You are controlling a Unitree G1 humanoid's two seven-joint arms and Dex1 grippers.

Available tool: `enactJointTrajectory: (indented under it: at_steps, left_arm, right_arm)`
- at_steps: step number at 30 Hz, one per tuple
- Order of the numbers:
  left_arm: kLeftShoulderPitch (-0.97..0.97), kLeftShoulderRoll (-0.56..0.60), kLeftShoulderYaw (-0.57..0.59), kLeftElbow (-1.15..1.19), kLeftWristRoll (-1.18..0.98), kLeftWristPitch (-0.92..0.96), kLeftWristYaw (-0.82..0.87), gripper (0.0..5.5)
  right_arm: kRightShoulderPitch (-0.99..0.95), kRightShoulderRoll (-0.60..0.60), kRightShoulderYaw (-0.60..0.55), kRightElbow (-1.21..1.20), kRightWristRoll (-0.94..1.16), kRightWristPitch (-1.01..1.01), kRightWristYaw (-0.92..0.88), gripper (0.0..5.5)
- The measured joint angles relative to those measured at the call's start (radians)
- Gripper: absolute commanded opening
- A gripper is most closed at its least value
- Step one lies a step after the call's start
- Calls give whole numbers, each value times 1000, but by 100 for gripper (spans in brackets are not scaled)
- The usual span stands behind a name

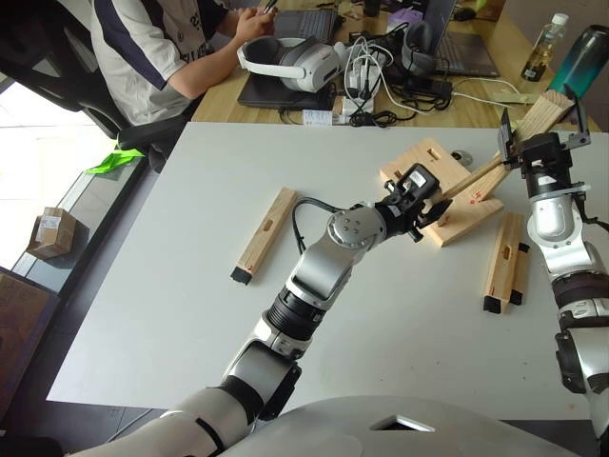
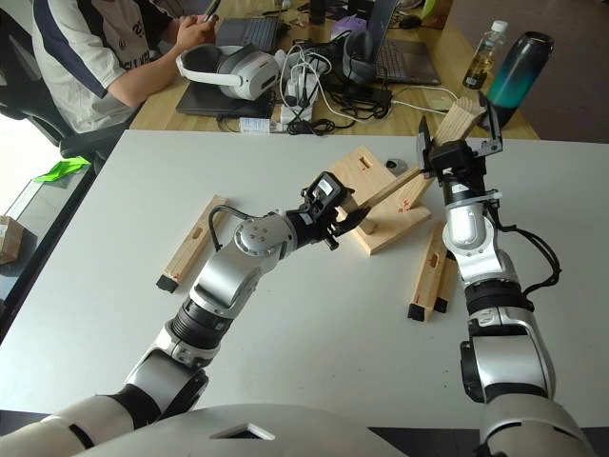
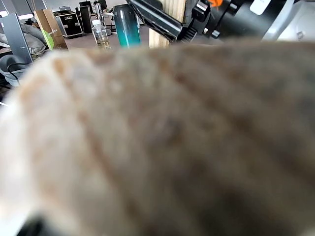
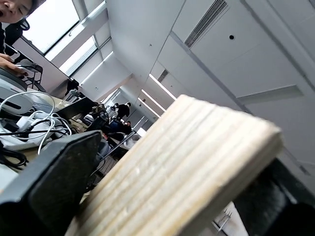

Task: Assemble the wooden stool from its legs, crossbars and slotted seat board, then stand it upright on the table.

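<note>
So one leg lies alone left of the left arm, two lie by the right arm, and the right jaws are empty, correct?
Not empty: the right jaws are open around a wooden piece, seen in the right wrist view. The lone leg and the two legs by the right arm are as you say.

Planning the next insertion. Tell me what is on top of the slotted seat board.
A thin crossbar slants over the seat board. The left tool covers part of the board's left edge; whatever lies beneath it is hidden.

Four legs (image 1: 266,235), one crossbar (image 1: 471,179)
</note>
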Motion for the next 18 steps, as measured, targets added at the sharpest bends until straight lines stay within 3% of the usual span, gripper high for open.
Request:
enactJointTrajectory:
  at_steps: [5, 9, 12, 14, 18]
  left_arm:
    - [-29, -9, -2, -8, 14, -11, 10, 203]
    - [-25, -8, -3, -10, 16, -12, 8, 203]
    - [-19, -6, -3, -18, 16, -9, 6, 203]
    - [0, 4, -2, -34, 11, -1, -18, 203]
    - [13, 12, -1, -38, -1, 5, -32, 203]
  right_arm:
    - [-22, 55, -89, 35, 240, 181, 322, 413]
    - [-60, 51, -149, 37, 389, 359, 536, 477]
    - [-69, 53, -215, 35, 527, 528, 659, 537]
    - [-33, 77, -280, 6, 639, 652, 730, 540]
    - [56, 155, -319, -139, 715, 704, 765, 540]
